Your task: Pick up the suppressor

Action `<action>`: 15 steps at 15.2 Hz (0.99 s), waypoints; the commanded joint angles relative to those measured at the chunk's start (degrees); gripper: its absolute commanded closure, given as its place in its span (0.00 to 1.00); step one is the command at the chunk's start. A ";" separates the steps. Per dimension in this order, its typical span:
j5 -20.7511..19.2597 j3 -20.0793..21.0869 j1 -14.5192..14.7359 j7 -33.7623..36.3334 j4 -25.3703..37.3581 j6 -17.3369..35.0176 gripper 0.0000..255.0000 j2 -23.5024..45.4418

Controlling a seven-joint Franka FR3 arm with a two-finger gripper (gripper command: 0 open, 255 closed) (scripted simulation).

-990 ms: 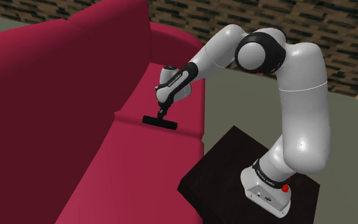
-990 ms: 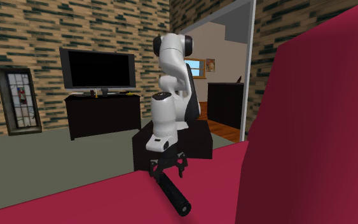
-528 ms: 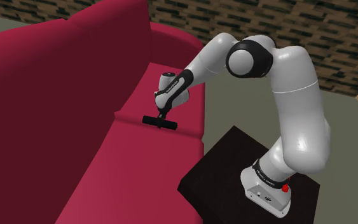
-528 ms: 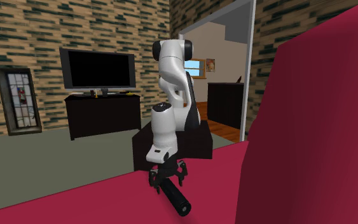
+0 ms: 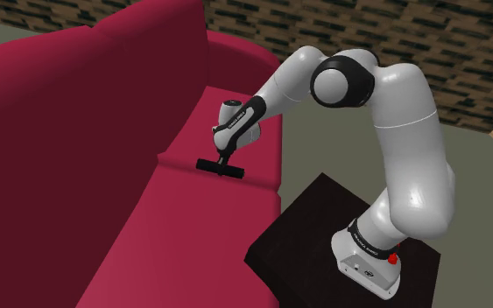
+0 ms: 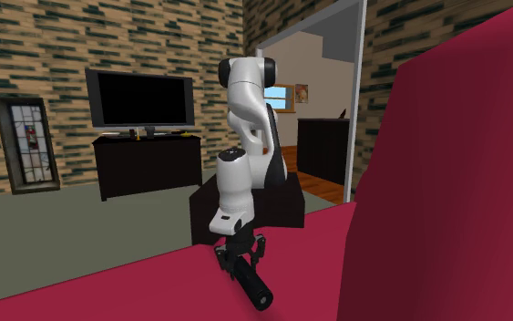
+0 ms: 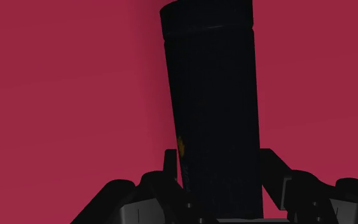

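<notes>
Gripper (image 6: 240,259) tight on both sides of the black cylindrical suppressor (image 7: 212,108), flat on the red sofa seat (image 5: 192,219).

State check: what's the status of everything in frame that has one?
suppressor: lying flat on the sofa seat, not lifted, clasped near its middle.
gripper: shut on the suppressor, a finger against each side.
TV: screen black, no picture.
doorway: open, a room shows beyond it.
</notes>
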 commanded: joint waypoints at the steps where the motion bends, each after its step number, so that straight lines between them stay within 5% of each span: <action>1: 0.02 0.02 0.01 0.02 0.03 0.04 1.00 0.12; 15: -0.45 -0.51 0.41 0.74 -3.29 -5.22 1.00 -8.46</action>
